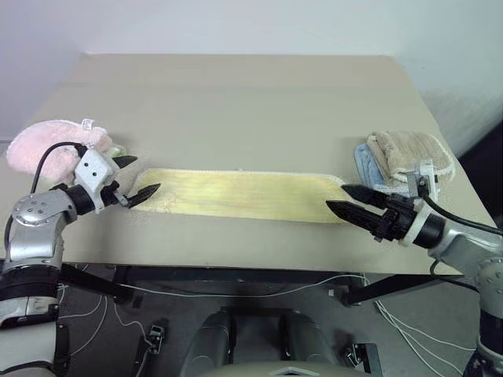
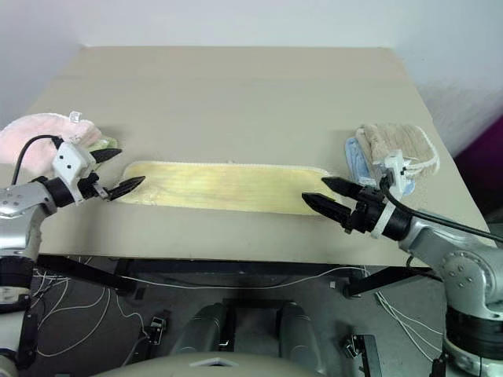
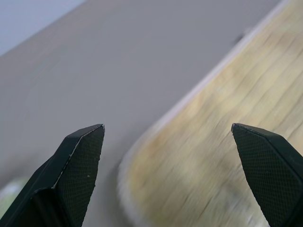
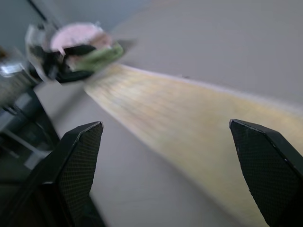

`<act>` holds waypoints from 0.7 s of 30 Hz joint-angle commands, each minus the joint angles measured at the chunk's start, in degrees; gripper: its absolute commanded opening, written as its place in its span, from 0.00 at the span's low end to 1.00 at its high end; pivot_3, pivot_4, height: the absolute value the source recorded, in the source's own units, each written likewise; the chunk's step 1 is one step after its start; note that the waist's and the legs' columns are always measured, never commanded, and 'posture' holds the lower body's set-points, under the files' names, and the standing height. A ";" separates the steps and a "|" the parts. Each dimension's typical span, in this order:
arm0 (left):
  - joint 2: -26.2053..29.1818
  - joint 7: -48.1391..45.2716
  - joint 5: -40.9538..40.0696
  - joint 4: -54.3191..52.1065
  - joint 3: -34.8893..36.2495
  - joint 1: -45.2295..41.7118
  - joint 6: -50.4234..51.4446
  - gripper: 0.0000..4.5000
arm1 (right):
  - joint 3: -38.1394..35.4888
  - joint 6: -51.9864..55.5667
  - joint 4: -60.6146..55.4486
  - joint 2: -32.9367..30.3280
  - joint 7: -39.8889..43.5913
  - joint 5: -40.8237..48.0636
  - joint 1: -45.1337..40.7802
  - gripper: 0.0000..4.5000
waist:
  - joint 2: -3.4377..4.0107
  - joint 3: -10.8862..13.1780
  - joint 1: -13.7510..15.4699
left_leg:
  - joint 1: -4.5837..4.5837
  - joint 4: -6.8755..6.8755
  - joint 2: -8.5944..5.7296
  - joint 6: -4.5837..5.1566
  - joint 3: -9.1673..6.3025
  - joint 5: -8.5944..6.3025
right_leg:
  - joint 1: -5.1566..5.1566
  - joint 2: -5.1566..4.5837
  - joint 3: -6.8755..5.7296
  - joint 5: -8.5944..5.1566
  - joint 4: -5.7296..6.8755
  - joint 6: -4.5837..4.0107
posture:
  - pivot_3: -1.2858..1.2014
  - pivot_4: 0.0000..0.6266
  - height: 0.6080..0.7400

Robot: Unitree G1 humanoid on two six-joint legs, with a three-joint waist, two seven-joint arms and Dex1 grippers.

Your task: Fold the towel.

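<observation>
Towel [image 1: 247, 194] folded lengthwise near table [image 1: 236, 94] front edge, both end effectors [image 1: 138, 177] [image 1: 346, 199] open, empty.

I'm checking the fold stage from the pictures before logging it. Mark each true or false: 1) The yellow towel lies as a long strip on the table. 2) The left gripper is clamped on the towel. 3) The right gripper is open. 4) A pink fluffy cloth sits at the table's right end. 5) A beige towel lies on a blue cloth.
1) True: the towel lies flat as a long narrow strip on the table.
2) False: the left gripper is open at the strip's end, holding nothing.
3) True: the right gripper is open.
4) False: the pink fluffy cloth sits at the left end.
5) True: the beige towel rests on the blue cloth.
</observation>
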 commanded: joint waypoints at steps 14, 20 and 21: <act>-6.59 -6.53 -3.39 -21.92 -11.68 6.15 8.44 1.00 | -0.32 -0.39 12.25 9.25 -39.43 27.66 4.07 1.00 | 0.08 -0.05 -0.32 | 0.11 0.00 0.01 0.00 0.11 0.00 | 0.05 0.07 0.04 0.00 0.05 0.00 | 0.52 0.24 1.00; -7.11 -6.14 -3.08 -23.37 -12.01 7.03 9.12 1.00 | 1.16 -4.42 17.58 11.24 -44.73 28.70 0.05 1.00 | 0.07 -0.06 -0.61 | 0.20 0.01 0.05 0.01 0.13 0.00 | 0.15 0.16 0.05 0.00 0.05 0.00 | 0.52 0.24 1.00; -7.17 -6.02 -3.02 -23.52 -12.06 7.15 9.14 1.00 | 1.40 -5.00 18.42 11.74 -45.58 28.53 -0.60 1.00 | 0.07 -0.06 -0.62 | 0.21 0.01 0.06 0.01 0.14 0.00 | 0.16 0.17 0.05 0.00 0.05 0.00 | 0.52 0.24 1.00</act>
